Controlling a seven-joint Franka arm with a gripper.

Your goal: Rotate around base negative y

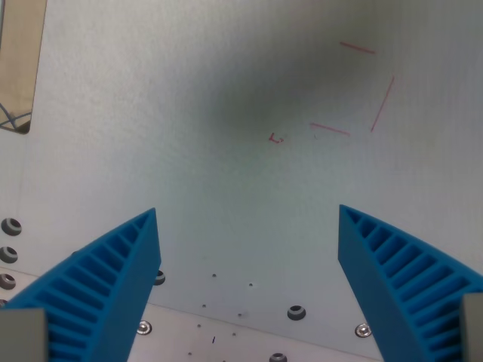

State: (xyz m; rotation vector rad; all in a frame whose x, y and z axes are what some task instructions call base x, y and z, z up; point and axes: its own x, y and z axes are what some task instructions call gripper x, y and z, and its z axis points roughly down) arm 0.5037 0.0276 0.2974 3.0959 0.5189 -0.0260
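My gripper (247, 213) is open, its two blue ribbed fingers (113, 279) spread wide at the bottom corners of the wrist view. Nothing lies between them. Below is a pale grey-white table surface (189, 113). Thin red pen lines (362, 90) forming a partial rectangle sit at the upper right, with a small red mark (277, 139) just to their left. No object to grasp is in view.
A metal plate (249, 332) with screws and bolt holes (296, 311) runs along the bottom. More bolt holes (10, 241) line the left edge. At the top left a cutout (16, 68) shows a wooden surface and cables.
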